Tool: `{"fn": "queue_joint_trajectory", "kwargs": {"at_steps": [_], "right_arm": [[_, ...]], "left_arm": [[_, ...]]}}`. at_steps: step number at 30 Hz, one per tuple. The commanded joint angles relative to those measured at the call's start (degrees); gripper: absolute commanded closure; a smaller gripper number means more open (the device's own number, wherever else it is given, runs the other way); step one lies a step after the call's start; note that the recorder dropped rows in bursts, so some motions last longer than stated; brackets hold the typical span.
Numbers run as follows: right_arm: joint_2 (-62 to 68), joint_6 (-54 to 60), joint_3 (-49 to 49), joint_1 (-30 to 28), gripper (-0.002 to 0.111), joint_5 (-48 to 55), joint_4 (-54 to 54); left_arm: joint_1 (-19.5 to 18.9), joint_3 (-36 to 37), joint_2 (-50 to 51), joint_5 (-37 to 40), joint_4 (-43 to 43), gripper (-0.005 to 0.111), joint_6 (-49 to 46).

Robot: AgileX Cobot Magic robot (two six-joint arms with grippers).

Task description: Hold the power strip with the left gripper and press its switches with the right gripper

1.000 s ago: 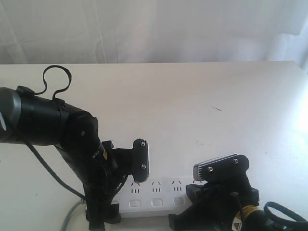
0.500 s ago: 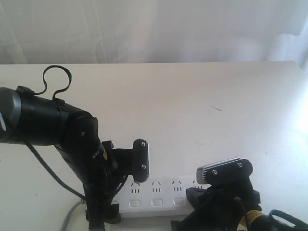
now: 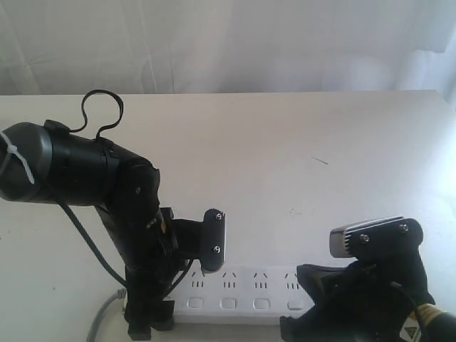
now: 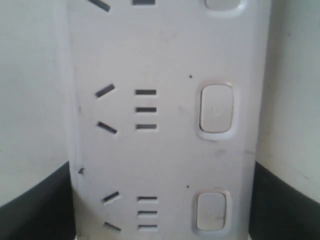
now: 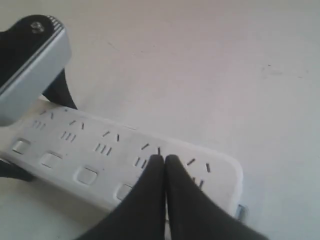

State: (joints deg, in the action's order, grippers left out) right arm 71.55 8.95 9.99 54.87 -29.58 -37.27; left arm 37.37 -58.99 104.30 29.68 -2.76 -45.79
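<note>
Clamping the power strip [image 3: 242,288] across its width, lower left, with the left gripper [image 3: 180,296]; poising the right gripper [image 5: 164,167], tips pinched together, over its right-end sockets.

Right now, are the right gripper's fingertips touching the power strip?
Cannot tell. The right wrist view shows the right gripper shut, its tips overlapping the face of the power strip, but neither contact nor a gap shows plainly.
</note>
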Motion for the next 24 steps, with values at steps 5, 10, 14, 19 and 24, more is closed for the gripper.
{"fn": "queue_joint_trajectory", "kwargs": {"at_steps": [5,10,14,19,24], "right_arm": [[3.2,4.3,-0.3,-0.1,0.108,5.0,-3.9],[6.4,4.0,1.0,-0.1,0.108,3.6,-3.0],[7.4,3.7,2.1,-0.1,0.108,3.8,-2.6],[8.6,2.2,3.1,-0.1,0.108,5.5,-0.5],[9.5,2.9,3.2,-0.1,0.108,8.4,-0.5]], "left_arm": [[-0.2,1.1,1.6,5.9,2.0,0.107,-0.1],[-0.2,0.8,1.6,5.2,1.1,0.107,1.3],[-0.2,0.8,1.6,5.4,1.1,0.107,1.3],[-0.2,0.8,1.6,5.5,1.1,0.107,1.3],[-0.2,0.8,1.6,5.9,1.1,0.107,1.3]]}}
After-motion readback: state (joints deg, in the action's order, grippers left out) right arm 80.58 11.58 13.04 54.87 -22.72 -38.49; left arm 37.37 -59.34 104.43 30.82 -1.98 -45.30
